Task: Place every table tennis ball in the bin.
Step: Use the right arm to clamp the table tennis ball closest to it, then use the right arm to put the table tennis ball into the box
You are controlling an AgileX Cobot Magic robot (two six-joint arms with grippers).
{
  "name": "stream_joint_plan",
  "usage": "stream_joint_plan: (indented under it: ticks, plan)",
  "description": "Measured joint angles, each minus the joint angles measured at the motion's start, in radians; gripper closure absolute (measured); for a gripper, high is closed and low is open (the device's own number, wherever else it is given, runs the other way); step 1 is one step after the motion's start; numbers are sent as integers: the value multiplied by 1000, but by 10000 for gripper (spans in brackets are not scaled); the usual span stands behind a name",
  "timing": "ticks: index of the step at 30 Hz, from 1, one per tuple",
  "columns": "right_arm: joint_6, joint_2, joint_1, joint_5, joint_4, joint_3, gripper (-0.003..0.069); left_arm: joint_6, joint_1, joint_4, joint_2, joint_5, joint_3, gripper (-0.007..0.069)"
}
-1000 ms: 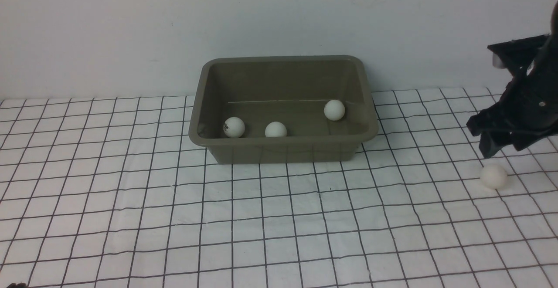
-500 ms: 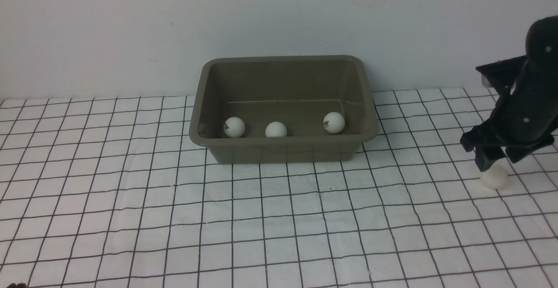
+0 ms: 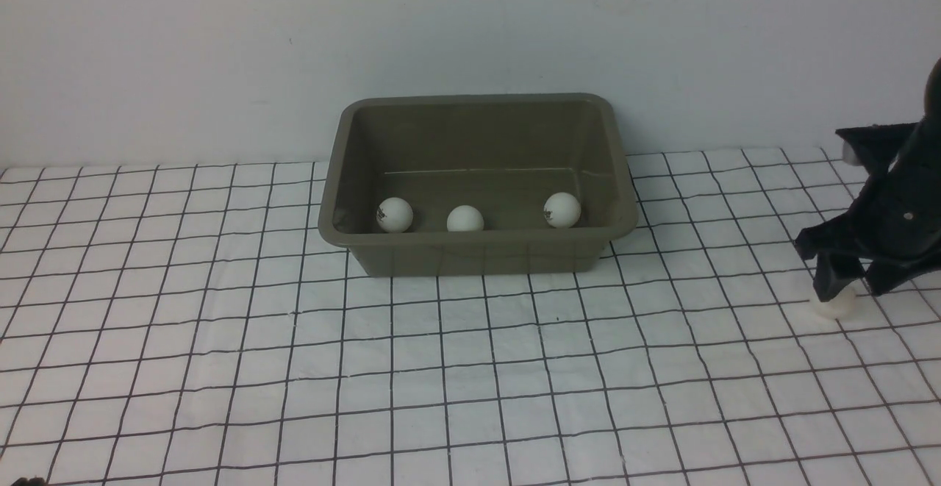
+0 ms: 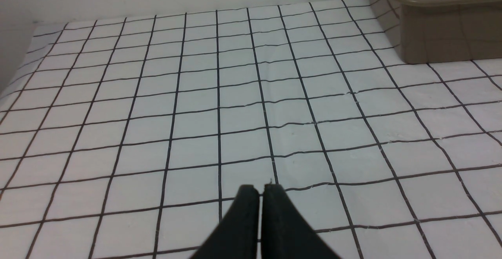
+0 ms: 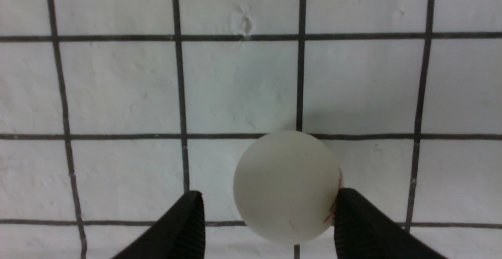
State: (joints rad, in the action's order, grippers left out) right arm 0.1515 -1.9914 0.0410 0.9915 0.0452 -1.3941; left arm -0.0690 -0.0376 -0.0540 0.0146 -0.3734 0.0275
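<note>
The olive-brown bin (image 3: 478, 256) stands at the back middle of the gridded cloth. Three table tennis balls lie along its near wall: left (image 3: 395, 215), middle (image 3: 465, 218), right (image 3: 562, 209). A fourth ball (image 3: 836, 307) rests on the cloth at the far right. My right gripper (image 3: 845, 291) is down over it and open. In the right wrist view this ball (image 5: 286, 186) sits between the fingers of the right gripper (image 5: 270, 196), touching one finger, with a gap to the other. My left gripper (image 4: 261, 188) is shut and empty, raised over the cloth.
A white cloth with a black grid (image 3: 470, 368) covers the table, and a plain wall rises behind the bin. In the left wrist view a corner of the bin (image 4: 443, 35) shows some way from the left gripper.
My right gripper has dropped down over the fourth ball, which now sits between its fingers. The right-hand ball in the bin rolled toward the near wall.
</note>
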Motion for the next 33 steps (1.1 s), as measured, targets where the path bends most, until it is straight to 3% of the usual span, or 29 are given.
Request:
stream_joint_plan:
  ticks: [12,24,28,33]
  plan:
    - [-2,-50,1,-31,-20,-3,249,0,0,0,0,0,0,629]
    - [-1,-68,2,19,-7,-81,295,0,0,0,0,0,0,629]
    - [29,-68,0,106,62,-194,295,0,0,0,0,0,0,629]
    - [95,-65,-66,223,233,-437,295,0,0,0,0,0,0,629]
